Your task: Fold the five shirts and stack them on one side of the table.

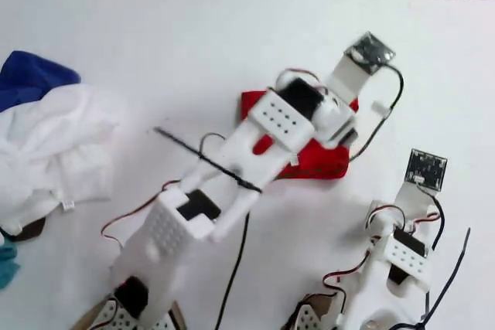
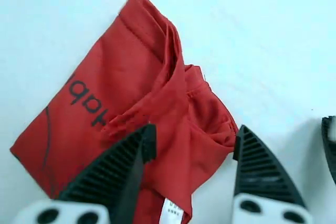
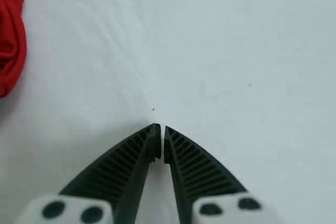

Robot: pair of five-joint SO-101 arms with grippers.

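Left gripper (image 2: 195, 132) fingers (image 2: 128, 161) spread wide, nothing held, hanging just over red shirt (image 2: 121, 87). Its bunched edge sits between the tips: one tip over cloth, the other over bare table (image 2: 273, 35) just beside that edge. Left to right in high view: white shirt (image 1: 62, 152) heaped at left edge, blue shirt (image 1: 31, 75) behind it, teal scrap (image 1: 5, 264) on the near side, all unfolded and well apart from both arms. Red shirt is mid-table under left arm, partly folded, loose flap rumpled. Long axis looks to slant far-left to near-right, though the arm hides most of it, so it lies across the finger gap rather than along it. Near-right corner points toward right gripper (image 3: 157, 132), which is closed on nothing over bare table, shirt off to its side. Left arm is clearly nearer, so pinching that flap is its job, I'd say
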